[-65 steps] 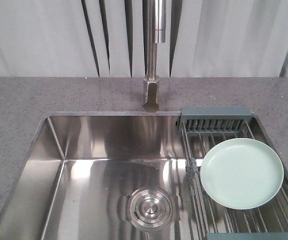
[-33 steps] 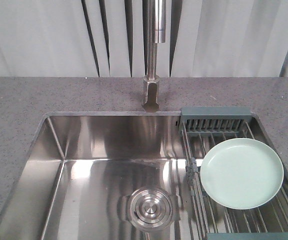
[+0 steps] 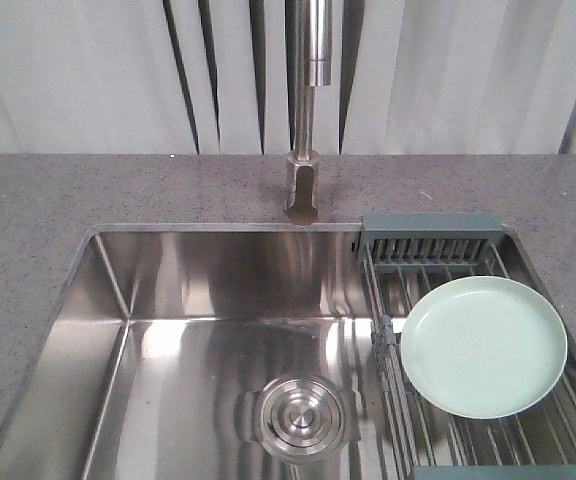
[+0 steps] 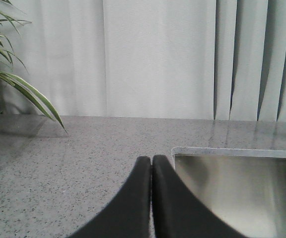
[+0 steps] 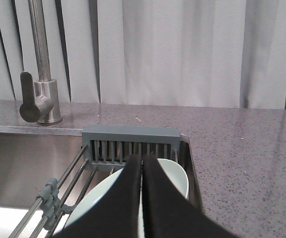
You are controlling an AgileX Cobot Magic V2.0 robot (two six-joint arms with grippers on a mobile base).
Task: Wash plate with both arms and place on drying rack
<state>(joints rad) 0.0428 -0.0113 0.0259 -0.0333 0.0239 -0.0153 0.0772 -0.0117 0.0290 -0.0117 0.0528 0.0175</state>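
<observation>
Looking outward from the two grippers, we note:

Left gripper: smooth black left gripper (image 4: 151, 161), its two curved fingers pressed together tip to tip with nothing between them, over the speckled grey stone countertop (image 4: 58, 168) beside the sink's corner.

Right gripper: matching black right gripper (image 5: 142, 161), fingers likewise closed on nothing, poised above the plate; we cannot tell whether it touches it.

Plate: one round pale mint-green plate (image 3: 484, 346), smooth and plain with a shallow raised rim, lying face up on the rods of the rack, in the sink's right side.

Drying rack: one drying rack of thin parallel metal rods in a grey-blue plastic frame (image 3: 430, 237), with a slotted upright section at the far end; it spans the right part of the basin.

Sink: one shiny brushed-steel rectangular basin (image 3: 198, 300) with one round ridged drain cover (image 3: 301, 413) in its floor.

Faucet: one tall cylindrical steel faucet (image 3: 306, 110) standing behind the basin, with a dark lever at its side in the right wrist view.

Backdrop: pale pleated curtains (image 3: 78, 70).

Plant: long green striped leaves (image 4: 14, 79) at the left wrist view's edge.
</observation>
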